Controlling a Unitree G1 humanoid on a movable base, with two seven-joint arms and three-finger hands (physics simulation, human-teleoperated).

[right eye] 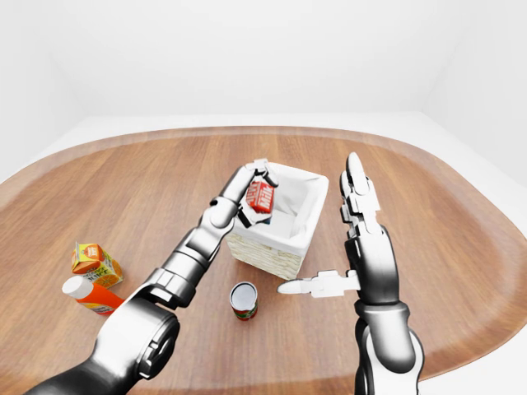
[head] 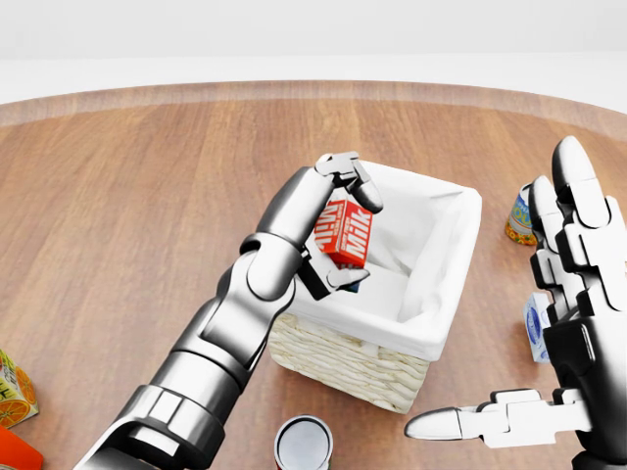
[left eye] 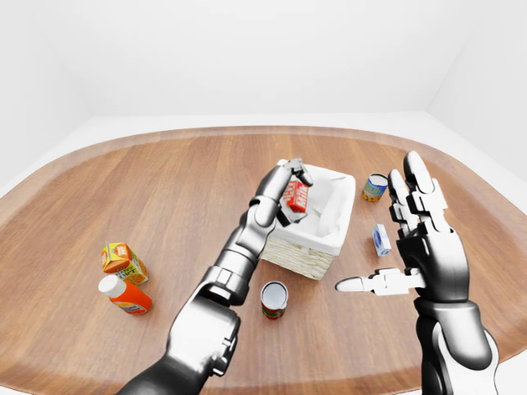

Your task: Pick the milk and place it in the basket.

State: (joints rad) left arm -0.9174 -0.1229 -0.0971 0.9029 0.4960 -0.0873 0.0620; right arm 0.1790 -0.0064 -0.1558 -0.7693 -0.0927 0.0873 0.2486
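Note:
The milk is a small red carton with white lettering (head: 345,233). My left hand (head: 353,237) is shut on it, fingers over its top and thumb under it. It holds the carton tilted, above the left part of the white-lined wicker basket (head: 446,294), inside the rim line. My right hand (head: 509,323) is open and empty, fingers upright and thumb pointing left, to the right of the basket and apart from it.
An open can (left eye: 274,299) stands just below the basket. An orange juice carton (left eye: 123,262) and an orange bottle (left eye: 125,296) lie at the left. A yellow-blue can (left eye: 375,188) and a small blue-white carton (left eye: 381,239) sit right of the basket, near my right hand.

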